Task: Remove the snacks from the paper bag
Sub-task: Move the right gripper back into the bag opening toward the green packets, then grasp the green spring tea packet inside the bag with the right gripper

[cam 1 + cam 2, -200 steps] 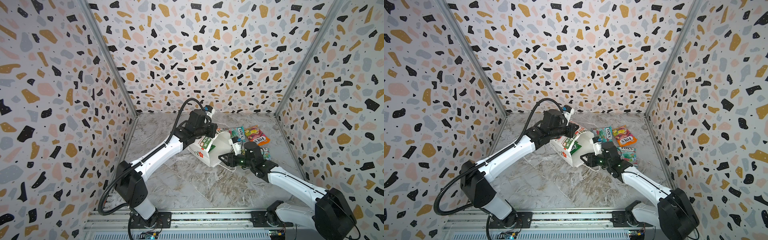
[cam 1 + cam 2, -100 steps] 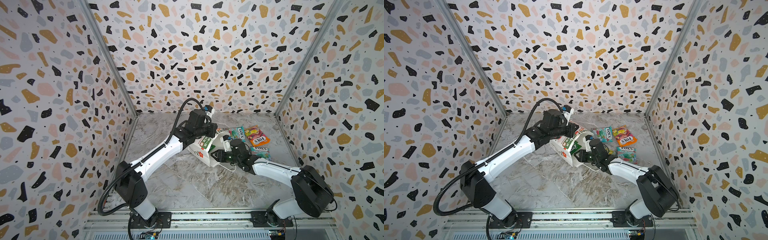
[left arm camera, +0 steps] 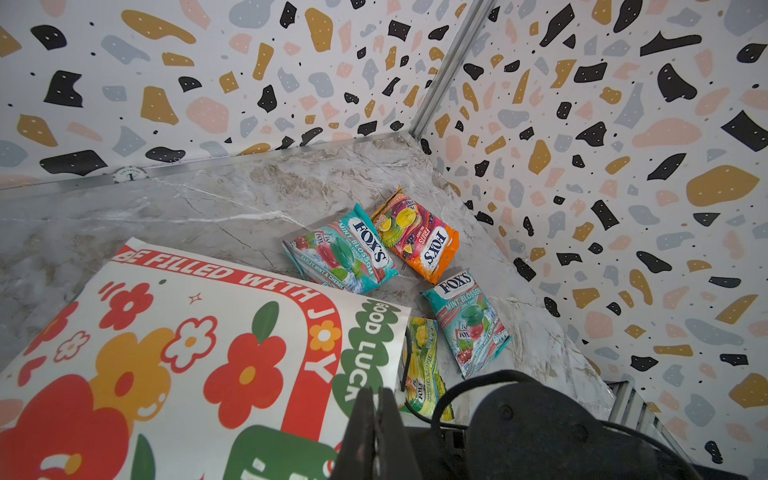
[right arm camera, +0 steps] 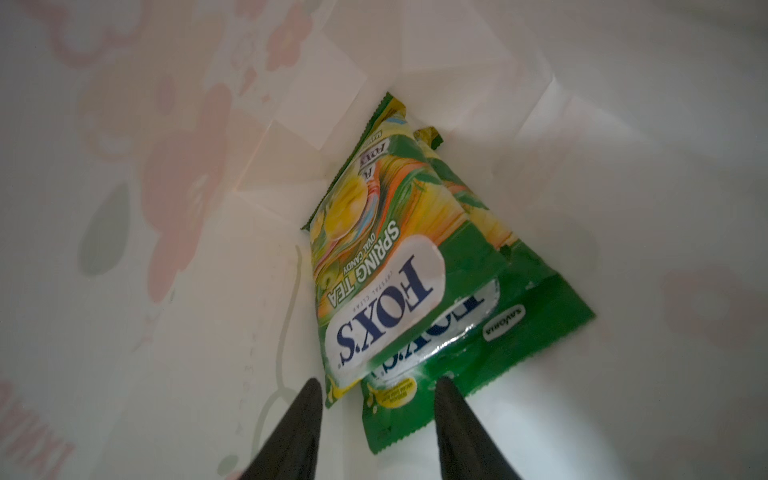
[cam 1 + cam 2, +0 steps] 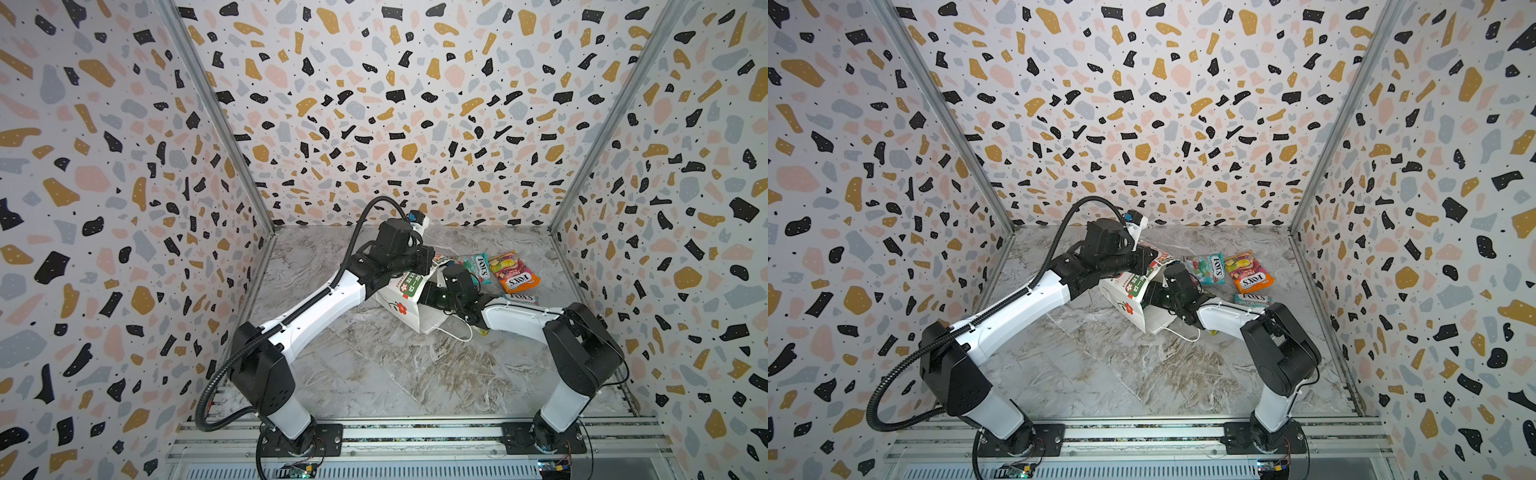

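Observation:
The white flowered paper bag [image 5: 405, 309] [image 5: 1128, 309] [image 3: 187, 353] lies on its side, its mouth facing right. My left gripper [image 3: 376, 392] [image 5: 428, 259] is shut on the bag's upper rim. My right gripper [image 4: 378, 384] is inside the bag, open, with nothing between its fingers. Two overlapping green-yellow snacks [image 4: 374, 266] [image 4: 498, 324] lie just past its fingertips on the bag's inner wall. In both top views the bag hides those fingers. Outside it lie a teal snack [image 3: 345, 249] [image 5: 476, 266], an orange one [image 3: 417, 235] [image 5: 513, 272], another teal one [image 3: 467, 322] and a green-yellow one [image 3: 424, 365].
The loose packets lie close to the right wall [image 5: 623, 249] and back right corner. A white cord handle [image 5: 459, 334] trails on the marble floor [image 5: 374, 374] in front of the bag. My right forearm [image 5: 515, 318] lies low over the floor.
My right gripper has moved left from just outside the bag's mouth to inside the bag, and the arm has folded in closer. The left gripper and the bag have stayed put.

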### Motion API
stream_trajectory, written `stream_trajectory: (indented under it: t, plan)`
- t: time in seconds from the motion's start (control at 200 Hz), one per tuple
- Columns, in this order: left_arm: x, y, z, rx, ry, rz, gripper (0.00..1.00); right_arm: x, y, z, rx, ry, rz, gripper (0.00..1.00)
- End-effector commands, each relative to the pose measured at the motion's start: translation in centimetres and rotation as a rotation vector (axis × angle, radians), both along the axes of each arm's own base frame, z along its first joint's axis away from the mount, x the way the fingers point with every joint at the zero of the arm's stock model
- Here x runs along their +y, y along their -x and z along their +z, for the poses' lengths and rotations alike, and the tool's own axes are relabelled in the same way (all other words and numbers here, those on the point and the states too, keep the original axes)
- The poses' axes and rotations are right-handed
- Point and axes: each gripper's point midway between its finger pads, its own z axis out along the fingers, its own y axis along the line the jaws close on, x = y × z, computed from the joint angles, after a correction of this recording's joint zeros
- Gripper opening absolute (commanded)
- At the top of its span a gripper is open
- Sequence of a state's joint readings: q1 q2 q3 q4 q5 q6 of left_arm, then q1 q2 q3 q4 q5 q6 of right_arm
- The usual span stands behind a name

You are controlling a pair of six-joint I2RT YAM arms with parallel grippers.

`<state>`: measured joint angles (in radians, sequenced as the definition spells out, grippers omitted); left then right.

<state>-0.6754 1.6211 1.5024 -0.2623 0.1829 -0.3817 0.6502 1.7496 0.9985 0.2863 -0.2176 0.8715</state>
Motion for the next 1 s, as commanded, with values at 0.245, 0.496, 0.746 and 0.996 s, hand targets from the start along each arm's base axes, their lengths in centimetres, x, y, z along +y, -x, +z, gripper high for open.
stream_trajectory:
  t: [0.245, 0.496, 0.746, 0.996]
  plan:
    - [0.0, 0.5, 2.5, -0.052, 0.039, -0.015, 0.0, 0.7, -1.9, -0.8, 0.023, 0.016, -0.055, 0.49]
    - [-0.1, 0.5, 2.1, -0.044, 0.034, -0.018, 0.0, 2.5, -3.0, -1.9, 0.055, -0.003, -0.021, 0.46]
    - [0.3, 0.5, 1.6, -0.037, 0.003, -0.006, 0.0, 4.0, -3.5, -1.6, 0.045, -0.061, 0.026, 0.34]
    - [0.1, 0.6, 2.0, -0.038, 0.014, -0.013, 0.0, 5.0, -3.8, -1.2, 0.053, -0.137, 0.033, 0.37]
